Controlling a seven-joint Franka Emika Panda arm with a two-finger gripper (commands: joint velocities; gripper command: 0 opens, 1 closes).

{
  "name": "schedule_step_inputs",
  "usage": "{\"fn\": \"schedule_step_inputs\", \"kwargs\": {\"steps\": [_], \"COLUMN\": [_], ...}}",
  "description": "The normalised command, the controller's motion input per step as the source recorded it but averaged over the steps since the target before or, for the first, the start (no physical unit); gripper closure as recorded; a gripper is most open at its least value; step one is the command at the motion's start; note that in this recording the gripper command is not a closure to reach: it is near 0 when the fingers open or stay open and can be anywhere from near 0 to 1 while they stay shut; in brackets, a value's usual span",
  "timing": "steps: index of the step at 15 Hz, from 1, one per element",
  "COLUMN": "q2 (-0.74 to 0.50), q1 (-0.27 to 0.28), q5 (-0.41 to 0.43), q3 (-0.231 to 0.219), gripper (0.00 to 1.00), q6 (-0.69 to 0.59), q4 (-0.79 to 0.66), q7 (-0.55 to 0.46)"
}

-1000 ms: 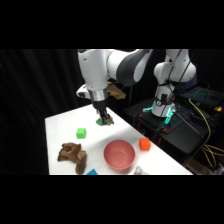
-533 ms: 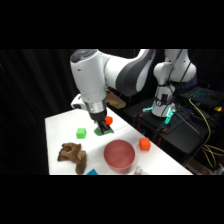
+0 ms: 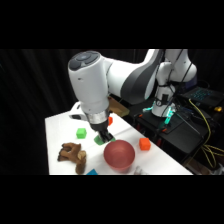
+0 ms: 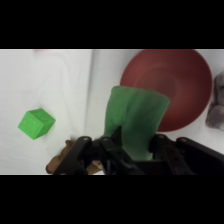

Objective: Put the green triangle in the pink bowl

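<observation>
In the wrist view the green triangle (image 4: 136, 116), a light-green wedge, sits between the fingers of my gripper (image 4: 135, 148), which is shut on it. The pink bowl (image 4: 172, 85) lies just beyond it, to the upper right. From the side, my gripper (image 3: 103, 136) hangs low over the table just left of the pink bowl (image 3: 119, 154). A bit of the green triangle (image 3: 98, 140) shows under the fingers. I cannot tell whether it touches the table.
A small green cube (image 3: 81, 133) (image 4: 36, 123) sits left of the gripper. A brown plush toy (image 3: 72, 154) lies at the front left and an orange cube (image 3: 145, 144) right of the bowl. A red block (image 3: 110, 120) shows behind the arm. Black equipment with cables stands beyond the table's right edge.
The arm has swung toward the camera and the bowl, carrying the green triangle from the table's middle to the bowl's left side.
</observation>
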Motion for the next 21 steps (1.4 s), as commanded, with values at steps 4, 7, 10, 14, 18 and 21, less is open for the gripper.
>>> {"fn": "schedule_step_inputs", "kwargs": {"steps": [4,7,10,14,18,21], "q2": [0.13,0.17,0.13,0.02,-0.05,-0.07], "q1": [0.034,0.098,0.115,0.121,0.084,0.057], "q5": [-0.012,-0.09,-0.126,-0.135,-0.126,-0.125], "q3": [-0.005,-0.025,-0.039,-0.039,-0.039,-0.041], "gripper": [1.0,1.0,1.0,0.98,0.98,0.98], "q6": [-0.1,-0.09,-0.06,-0.03,-0.01,0.0], "q4": [0.22,0.22,0.16,0.04,-0.03,-0.06], "q7": [0.0,0.09,0.12,0.15,0.13,0.09]}}
